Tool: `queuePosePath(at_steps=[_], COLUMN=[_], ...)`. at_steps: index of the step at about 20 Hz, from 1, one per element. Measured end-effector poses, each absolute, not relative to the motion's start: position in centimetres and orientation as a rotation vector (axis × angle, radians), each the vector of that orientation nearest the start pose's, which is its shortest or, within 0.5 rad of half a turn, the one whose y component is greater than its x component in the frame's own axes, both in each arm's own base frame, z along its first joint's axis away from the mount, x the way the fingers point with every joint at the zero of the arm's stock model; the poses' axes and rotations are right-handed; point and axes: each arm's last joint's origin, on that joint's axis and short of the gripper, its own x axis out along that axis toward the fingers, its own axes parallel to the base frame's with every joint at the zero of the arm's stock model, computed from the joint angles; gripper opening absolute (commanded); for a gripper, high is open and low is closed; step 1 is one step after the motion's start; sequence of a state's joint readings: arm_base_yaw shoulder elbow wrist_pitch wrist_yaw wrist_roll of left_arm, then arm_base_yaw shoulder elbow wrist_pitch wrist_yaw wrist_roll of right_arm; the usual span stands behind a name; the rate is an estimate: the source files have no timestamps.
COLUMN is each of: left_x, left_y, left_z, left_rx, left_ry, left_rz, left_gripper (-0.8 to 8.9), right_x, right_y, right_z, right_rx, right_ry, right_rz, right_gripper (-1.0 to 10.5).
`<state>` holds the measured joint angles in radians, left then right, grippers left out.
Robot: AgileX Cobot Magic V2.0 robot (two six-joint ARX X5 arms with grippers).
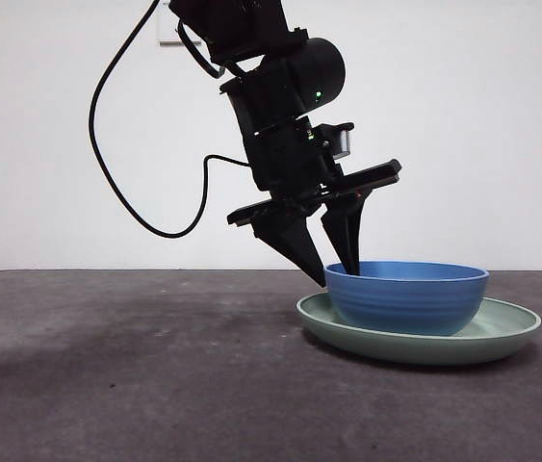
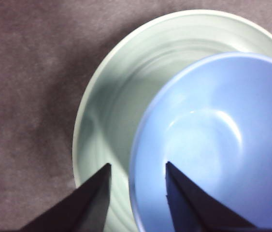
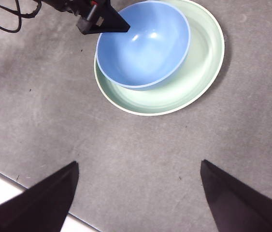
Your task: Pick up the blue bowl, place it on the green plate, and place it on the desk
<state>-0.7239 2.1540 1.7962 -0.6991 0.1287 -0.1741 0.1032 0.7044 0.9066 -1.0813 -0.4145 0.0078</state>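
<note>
bowl (image 1: 407, 296) sits in the plate (image 1: 502, 339), plate flat on the desk (image 1: 107, 375). judged from that, the stacking step looks done; what is left, as i read the task, is getting my left pincer clear and leaving the bowl on the plate. my left pincer (image 1: 336, 269) straddles the bowl's rim at about 9 o'clock in the front view: one jaw outside the wall over the plate, one jaw inside the bowl. in the left wrist view my left pincer (image 2: 138, 170) shows the rim passing through the gap, jaws parted with space either side of the rim, so spread, not pinching yet or no longer, i cannot say which. my right pincer (image 3: 138, 166) waits high over bare desk, jaws wide apart, the stack toward 12 o'clock of its view. bowl sits off-centre in the plate, crowded toward the side where my left pincer is. materials: bowl is medium blue, round, deep, faint horizontal ridges on the outer wall, paler thin rim, smooth glossy inside with a soft highlight; likely slick under the jaws. plate is pale sage, wide, shallow, low raised rim, darker beneath, faint concentric rings inside. desk is dark grey-brown, matte, mottled, slightly rough.
</note>
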Motion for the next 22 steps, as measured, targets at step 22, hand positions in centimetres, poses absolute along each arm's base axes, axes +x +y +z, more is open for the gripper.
queuePosePath(at_steps=[22], left_x=[22.7], left_y=[-17.0], left_z=[40.8], left_rx=[0.07], left_ry=[0.654], left_rz=[-0.709], left_gripper=[2.51], right_x=[10.5], right_y=[2.3], right_z=[31.0], right_rx=[0.145], right_ry=[0.877], right_rz=[0.48], right_gripper=[4.0])
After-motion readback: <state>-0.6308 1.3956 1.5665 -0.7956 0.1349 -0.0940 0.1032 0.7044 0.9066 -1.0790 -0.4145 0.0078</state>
